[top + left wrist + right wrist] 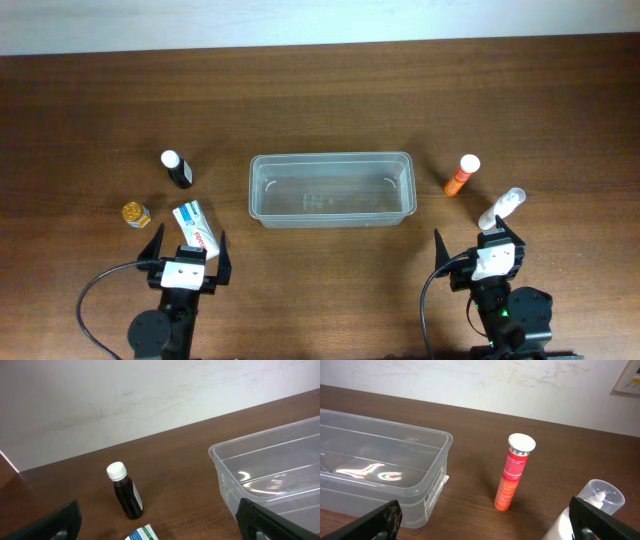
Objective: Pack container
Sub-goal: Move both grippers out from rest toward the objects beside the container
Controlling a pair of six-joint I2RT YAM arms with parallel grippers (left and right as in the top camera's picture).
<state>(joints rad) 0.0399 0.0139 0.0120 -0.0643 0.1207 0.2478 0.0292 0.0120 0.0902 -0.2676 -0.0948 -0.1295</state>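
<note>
**Centrally placed container, five small items around it**

One clear plastic container (331, 189) sits at the middle of the overhead frame, long side running left to right on the brown table (320, 90).

Three items lie at the left of the frame. A dark bottle with a white cap (177, 169) stands well apart from the container's left end. Below it are a small gold-filled jar (135, 214) and a white carton (193, 228) with red and green print.

Two items lie at the right of the frame: an orange tube (461, 175) just beside the container's right end, and a clear-capped white bottle (500, 208) below it.

The left gripper (187, 250) is spread wide at lower left, grasping nothing, with the carton between its fingers. The right gripper (478, 243) at lower right is likewise spread and unloaded, with the white bottle's base just in front.
</note>
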